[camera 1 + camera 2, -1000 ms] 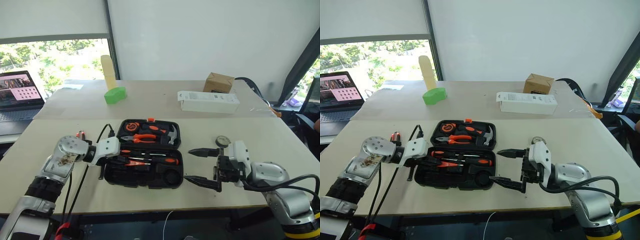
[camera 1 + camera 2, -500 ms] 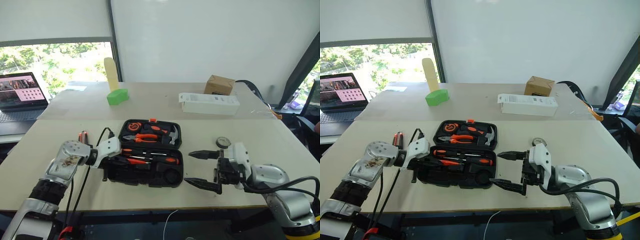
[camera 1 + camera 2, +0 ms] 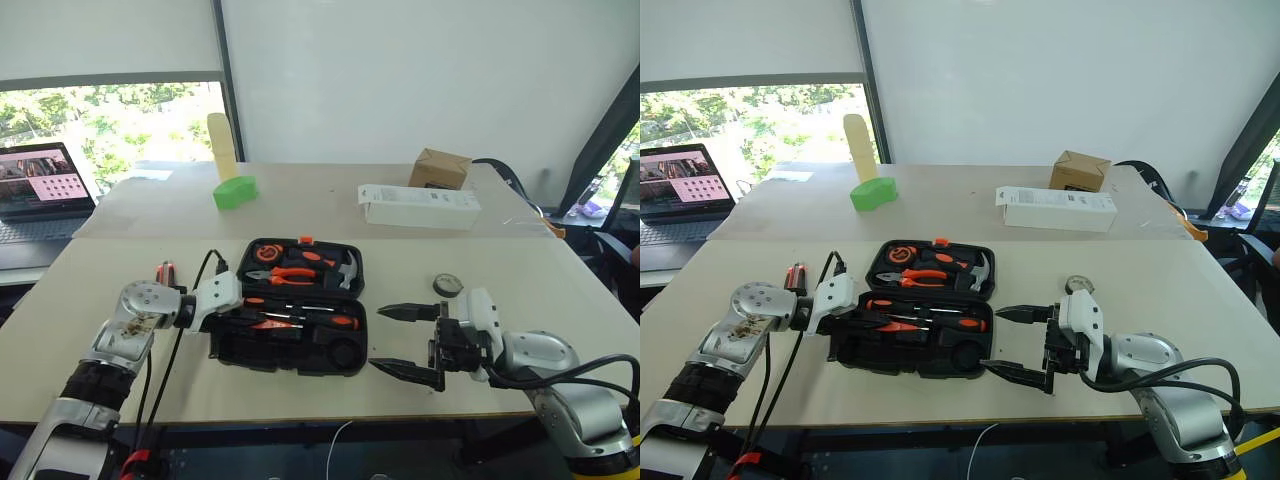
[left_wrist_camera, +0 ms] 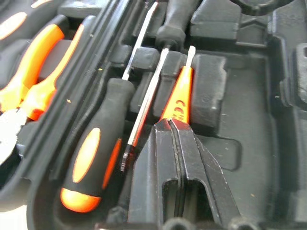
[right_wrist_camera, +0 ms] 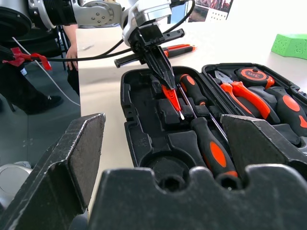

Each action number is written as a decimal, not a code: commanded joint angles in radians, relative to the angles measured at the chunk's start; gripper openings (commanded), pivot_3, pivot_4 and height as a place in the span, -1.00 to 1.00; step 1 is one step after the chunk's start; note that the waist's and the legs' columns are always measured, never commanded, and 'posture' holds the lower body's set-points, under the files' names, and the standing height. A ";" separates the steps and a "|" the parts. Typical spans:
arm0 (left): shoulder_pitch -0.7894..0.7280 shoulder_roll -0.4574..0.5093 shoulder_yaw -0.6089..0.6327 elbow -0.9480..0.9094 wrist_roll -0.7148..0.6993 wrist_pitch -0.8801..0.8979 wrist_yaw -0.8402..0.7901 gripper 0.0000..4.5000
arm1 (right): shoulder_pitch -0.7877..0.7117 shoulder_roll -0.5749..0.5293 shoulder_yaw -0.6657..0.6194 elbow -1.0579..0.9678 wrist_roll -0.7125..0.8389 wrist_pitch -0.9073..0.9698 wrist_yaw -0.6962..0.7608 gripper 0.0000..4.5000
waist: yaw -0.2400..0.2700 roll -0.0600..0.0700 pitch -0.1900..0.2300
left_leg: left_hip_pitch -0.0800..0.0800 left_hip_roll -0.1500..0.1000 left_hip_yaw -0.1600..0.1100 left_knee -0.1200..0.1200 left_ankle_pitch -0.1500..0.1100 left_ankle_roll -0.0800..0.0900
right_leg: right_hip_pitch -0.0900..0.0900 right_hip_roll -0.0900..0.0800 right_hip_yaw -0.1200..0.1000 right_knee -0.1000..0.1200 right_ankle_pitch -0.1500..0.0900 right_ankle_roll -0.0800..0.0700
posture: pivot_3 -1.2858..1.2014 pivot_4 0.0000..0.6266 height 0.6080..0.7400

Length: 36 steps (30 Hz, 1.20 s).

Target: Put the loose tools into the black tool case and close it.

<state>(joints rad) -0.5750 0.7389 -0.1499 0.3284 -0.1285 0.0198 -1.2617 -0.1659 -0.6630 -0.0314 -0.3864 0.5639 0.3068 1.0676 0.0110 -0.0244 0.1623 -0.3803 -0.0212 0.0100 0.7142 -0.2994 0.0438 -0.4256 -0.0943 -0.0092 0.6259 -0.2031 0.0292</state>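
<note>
Tester screwdriver [image 4: 175,96], pinched by the left pincer [image 4: 169,125], now lies low over its case [image 3: 240,352] recess; right pincer [image 3: 405,340] waits spread.

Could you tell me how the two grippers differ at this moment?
The left gripper is shut on the slim orange tester, tip down in the case; the right gripper is open and holds nothing. The left reaches inside the case; the right hangs beside it, over the table. Both have black fingers.
</note>
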 commanded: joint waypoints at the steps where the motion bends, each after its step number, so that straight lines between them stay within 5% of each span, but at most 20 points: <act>1: -0.004 -0.003 0.002 0.017 0.017 -0.021 0.009 -0.98 | -0.003 -0.008 -0.015 -0.034 0.020 -0.003 0.003 1.00 | 0.000 0.000 0.000 | 0.000 0.000 0.000 0.000 0.000 0.000 | 0.000 0.000 0.000 0.000 0.000 0.000 | 0.03 -0.52 1.00; 17: 0.104 -0.001 -0.031 -0.037 0.078 -0.007 0.084 -0.98 | -0.016 -0.005 -0.022 -0.031 0.022 0.007 -0.015 1.00 | 0.000 0.001 0.000 | 0.006 0.000 0.000 0.000 0.000 0.000 | 0.004 -0.001 0.001 -0.001 0.000 0.000 | 0.03 -0.52 1.00; 25: 0.186 0.022 0.153 -0.175 -0.144 0.093 0.067 -0.98 | -0.020 -0.001 -0.032 -0.014 0.034 -0.013 0.003 1.00 | -0.006 0.001 0.000 | 0.006 0.001 0.001 -0.001 0.000 0.000 | 0.002 0.000 0.002 -0.001 0.000 0.000 | 0.03 -0.52 1.00; 28: 0.318 0.044 0.314 -0.280 -0.263 0.116 0.073 -0.70 | -0.017 0.018 -0.041 0.003 0.035 -0.048 0.014 1.00 | -0.015 0.001 0.000 | 0.003 0.002 0.001 -0.002 0.000 0.000 | 0.000 0.000 0.002 -0.001 0.000 0.000 | 0.03 -0.52 1.00; 36: 0.812 -0.040 0.849 -0.418 -0.398 0.180 0.295 0.70 | -0.001 0.101 -0.065 0.078 0.000 -0.212 0.025 1.00 | -0.025 0.001 0.000 | 0.001 0.002 0.000 -0.004 -0.004 -0.002 | -0.004 -0.004 0.003 -0.002 0.000 -0.001 | 0.03 -0.52 1.00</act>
<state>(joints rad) 0.1778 0.7239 0.5932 -0.0632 -0.4987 0.1956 -1.0151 -0.1620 -0.5708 -0.0663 -0.3084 0.5702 0.1568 1.0896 -0.0138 -0.0231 0.1624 -0.3789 -0.0193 0.0097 0.7103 -0.3040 0.0424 -0.4290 -0.0985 -0.0070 0.6234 -0.2035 0.0287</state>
